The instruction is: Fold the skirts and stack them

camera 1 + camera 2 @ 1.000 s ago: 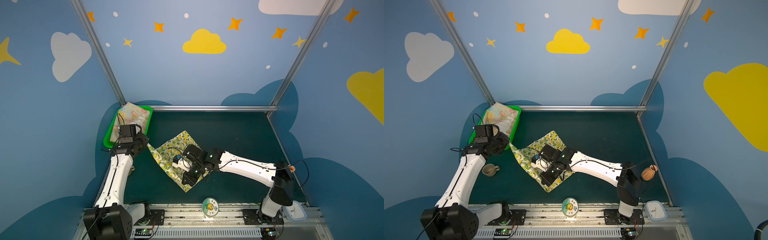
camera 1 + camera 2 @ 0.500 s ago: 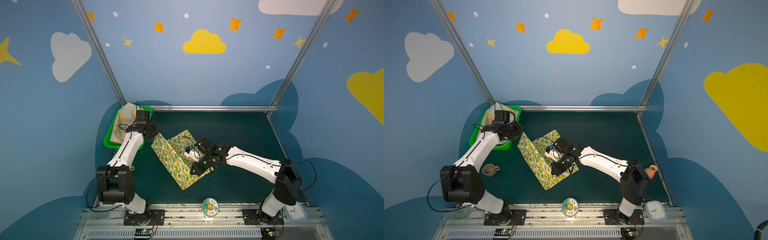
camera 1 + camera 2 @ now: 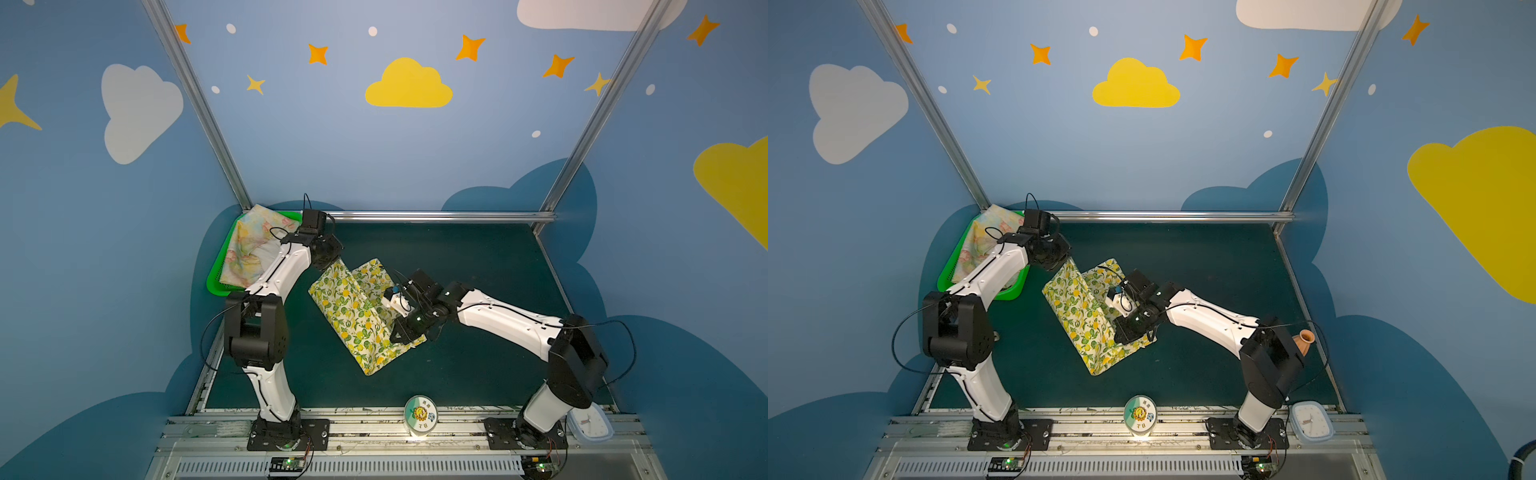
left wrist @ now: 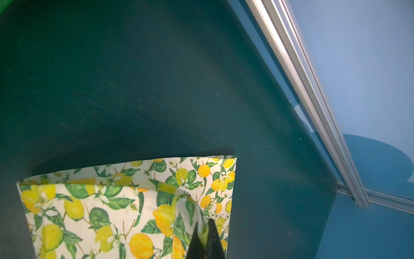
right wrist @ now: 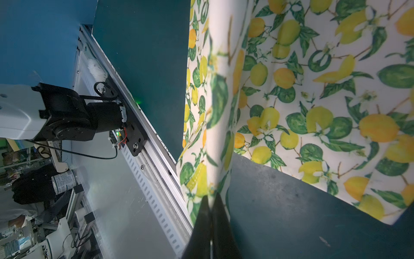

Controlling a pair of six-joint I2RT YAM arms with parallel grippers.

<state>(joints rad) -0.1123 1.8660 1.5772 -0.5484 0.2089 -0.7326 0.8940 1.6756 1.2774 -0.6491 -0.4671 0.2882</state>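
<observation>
The lemon-print skirt lies mid-table, its left side raised into an upright flap above the part still flat on the green mat. My left gripper is shut on the flap's far corner; the left wrist view shows cloth pinched between the black tips of that gripper. My right gripper is shut on the flap's near corner, where the skirt hangs from the gripper. The pale floral skirt lies crumpled in the green basket.
A round tin stands on the front rail. At the front right are a small white clock and a clay vase. Metal frame bars edge the mat at the back and right.
Both grippers have lifted the lemon skirt's left edge off the mat and carried it toward the back and to the right. The left arm has swung toward the back.
</observation>
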